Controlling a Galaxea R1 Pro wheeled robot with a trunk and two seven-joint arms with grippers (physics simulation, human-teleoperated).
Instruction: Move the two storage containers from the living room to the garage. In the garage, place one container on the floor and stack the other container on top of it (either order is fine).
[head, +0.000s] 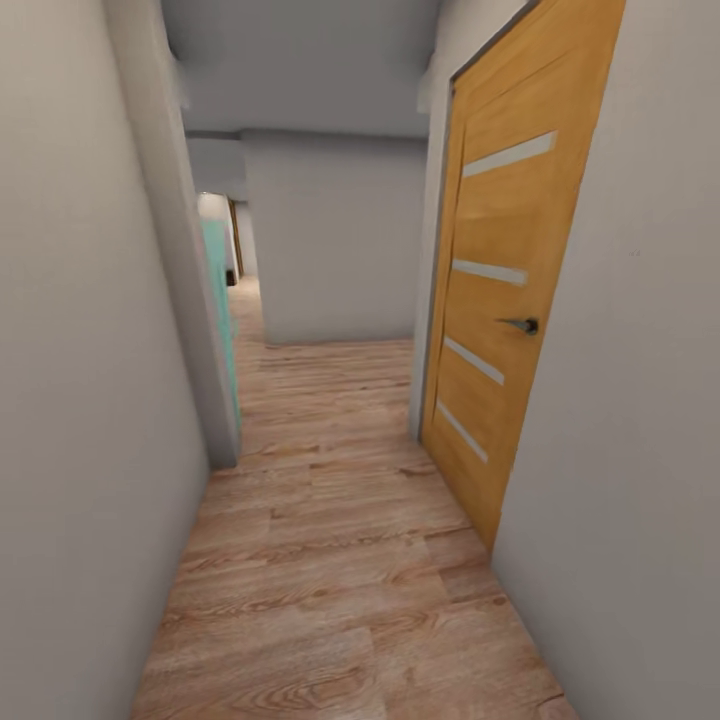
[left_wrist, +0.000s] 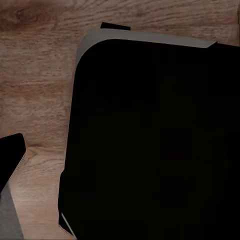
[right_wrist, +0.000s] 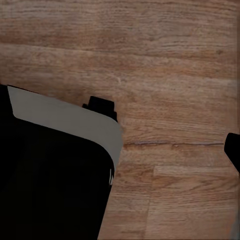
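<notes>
A narrow hallway ran ahead of the robot in the head view, floored with light wood planks (head: 340, 560) and closed in by pale grey walls (head: 80, 400) on both sides. On the right stood a tan door (head: 500, 300) with pale glass slats and a small dark handle (head: 522, 325); it was shut, flush in its frame. Straight ahead a grey wall (head: 335, 240) ended the passage, and the floor went on past it to the left, where a strip of teal surface (head: 220, 300) showed behind the left wall's corner.

In the left wrist view a large black body with a grey rim (left_wrist: 150, 135), seemingly part of the robot itself, hung over the same wood planking (left_wrist: 35, 85). A dark piece (left_wrist: 10, 160) stood at the picture's edge; whether it belonged to the left pincer I could not tell, nor whether that pincer was open or closed.

In the right wrist view a similar black shape with a pale grey edge (right_wrist: 55, 170) lay over the wood floor (right_wrist: 150, 55), and a small dark form (right_wrist: 234, 150) cut in at the far edge. The right pincer's state could not be told either.

The storage containers' place relative to either pincer could not be judged from these pictures.
</notes>
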